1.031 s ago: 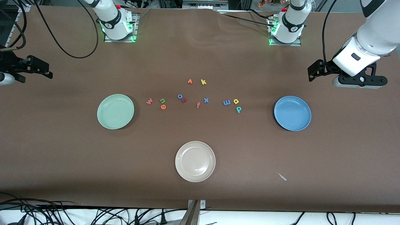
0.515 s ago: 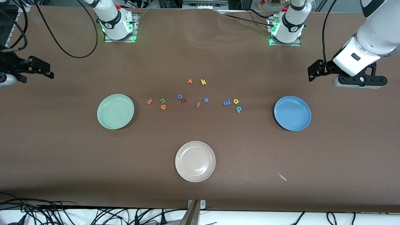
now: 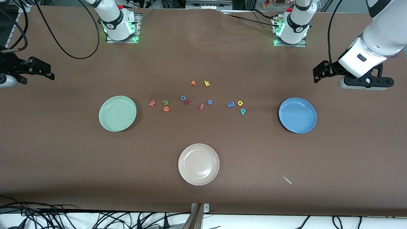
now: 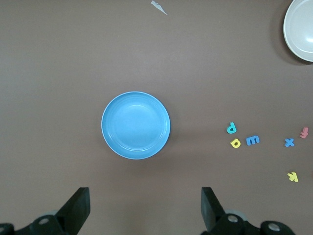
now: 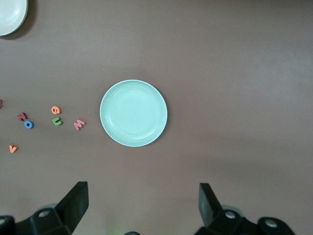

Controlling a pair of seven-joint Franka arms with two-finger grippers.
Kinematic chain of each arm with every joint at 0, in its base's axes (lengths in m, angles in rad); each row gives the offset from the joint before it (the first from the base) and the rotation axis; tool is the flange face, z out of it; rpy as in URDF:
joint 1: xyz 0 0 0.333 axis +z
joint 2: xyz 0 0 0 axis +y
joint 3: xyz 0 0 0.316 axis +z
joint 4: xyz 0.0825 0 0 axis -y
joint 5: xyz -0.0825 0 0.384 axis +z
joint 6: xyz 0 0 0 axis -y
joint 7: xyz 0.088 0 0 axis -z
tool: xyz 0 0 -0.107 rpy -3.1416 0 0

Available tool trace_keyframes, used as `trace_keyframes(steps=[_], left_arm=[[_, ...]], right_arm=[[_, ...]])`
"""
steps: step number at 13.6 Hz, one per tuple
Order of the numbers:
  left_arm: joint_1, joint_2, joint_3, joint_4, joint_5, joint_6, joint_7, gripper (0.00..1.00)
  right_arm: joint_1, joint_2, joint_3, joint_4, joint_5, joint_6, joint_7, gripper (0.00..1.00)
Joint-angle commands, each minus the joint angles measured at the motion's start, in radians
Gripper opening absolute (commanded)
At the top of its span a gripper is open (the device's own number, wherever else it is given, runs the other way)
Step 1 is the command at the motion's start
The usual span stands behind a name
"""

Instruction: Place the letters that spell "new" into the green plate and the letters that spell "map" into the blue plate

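The green plate (image 3: 117, 113) lies empty toward the right arm's end of the table, and the blue plate (image 3: 297, 115) lies empty toward the left arm's end. Beside the green plate sit the dull-red "w" (image 3: 152, 102), lime "n" (image 3: 165, 102) and orange "e" (image 3: 166, 108). Nearer the blue plate sit the blue "m" (image 3: 231, 104), yellow "a" (image 3: 240, 103) and teal "p" (image 3: 243, 111). My left gripper (image 4: 145, 205) hangs open high above the table beside the blue plate (image 4: 136, 125). My right gripper (image 5: 142, 203) hangs open beside the green plate (image 5: 133, 113). Both are empty.
A beige plate (image 3: 198, 164) lies nearer the front camera, midway between the two plates. Other letters lie mid-table: an orange one (image 3: 193, 83), yellow "k" (image 3: 207, 83), blue "o" (image 3: 183, 98) touching a red letter (image 3: 187, 102), pinkish-red "f" (image 3: 201, 107), blue "x" (image 3: 210, 102). A small pale scrap (image 3: 287, 180) lies near the front.
The right arm's hand has shifted very slightly toward the table's middle. The letters, the plates and the left arm have not moved.
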Motion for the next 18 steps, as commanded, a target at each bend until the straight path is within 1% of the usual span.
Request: trace_keyframes(steps=[1,18], left_arm=[[-0.003,0.012,-0.004,0.027,0.031,-0.012,0.011,1.0],[-0.005,0.011,-0.007,0.027,0.031,-0.013,0.01,1.0]], right_arm=[[-0.001,-0.019,0.002,-0.007,0.014,-0.01,-0.005,1.0],[-0.001,-0.024,0.002,-0.006,0.001,-0.009,-0.002,1.0]])
